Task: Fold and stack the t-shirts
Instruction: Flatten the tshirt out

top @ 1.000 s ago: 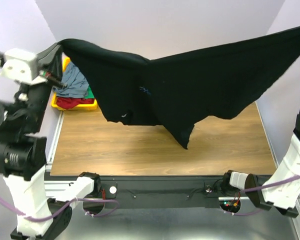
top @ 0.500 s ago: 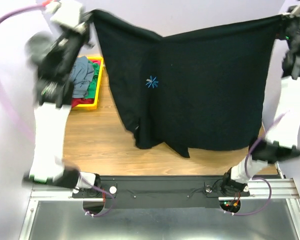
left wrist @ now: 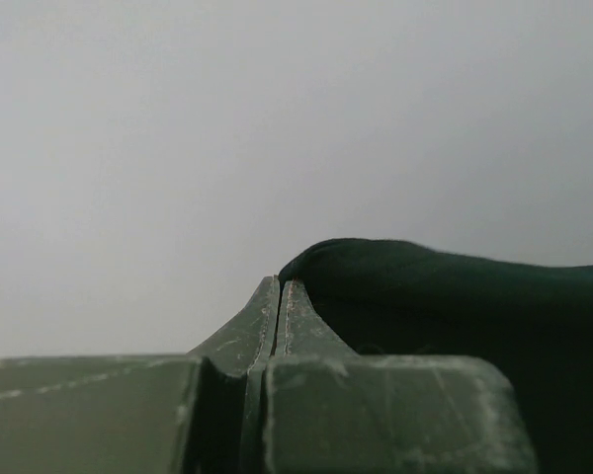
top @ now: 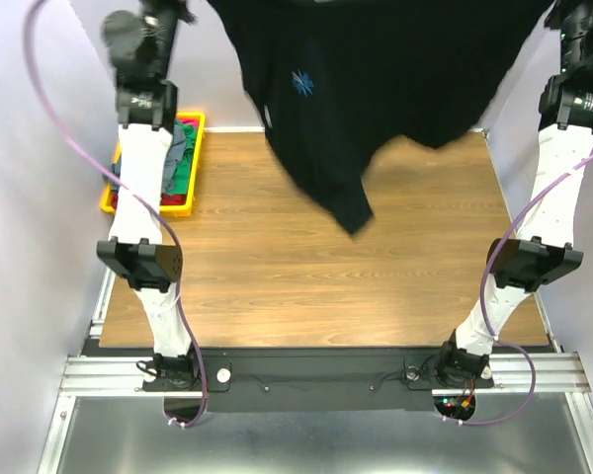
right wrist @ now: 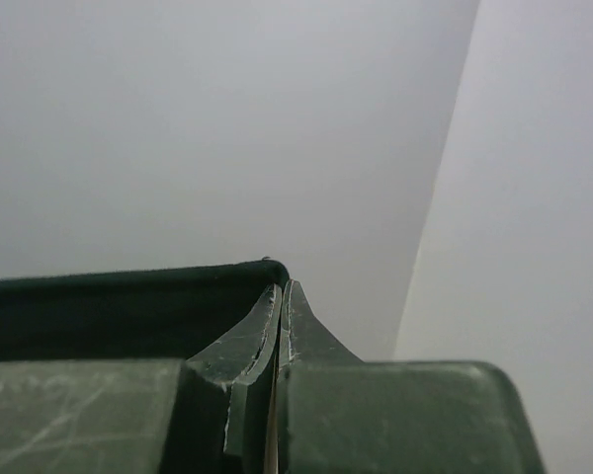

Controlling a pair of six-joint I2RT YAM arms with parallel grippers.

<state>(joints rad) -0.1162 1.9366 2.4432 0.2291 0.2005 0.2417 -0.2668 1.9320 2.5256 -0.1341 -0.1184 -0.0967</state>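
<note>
The black t-shirt (top: 395,69) hangs high in the air, spread wide between the two raised arms along the 12 o'clock edge of the top view. Its top edge runs out of the frame. A small blue star mark (top: 301,82) shows on the cloth. One loose corner droops lowest, above the far half of the wooden surface (top: 277,286) without touching it.

In the left wrist view, the left tool (left wrist: 279,283) has its fingers pressed together with no gap, pinching an edge of the black cloth. The shirt bulges out at the fingertips and runs off toward 3 o'clock. In the right wrist view, the right tool (right wrist: 282,286) is likewise closed tight on the shirt's edge, with the cloth stretching away toward 9 o'clock.

At about 10 o'clock on the surface sits the yellow tray (top: 200,148), partly hidden behind the left arm (top: 143,188). In it lie the grey-blue t-shirt (top: 176,144), the green t-shirt (top: 183,175) and the red t-shirt (top: 168,200), bunched together, well apart from both tools.
</note>
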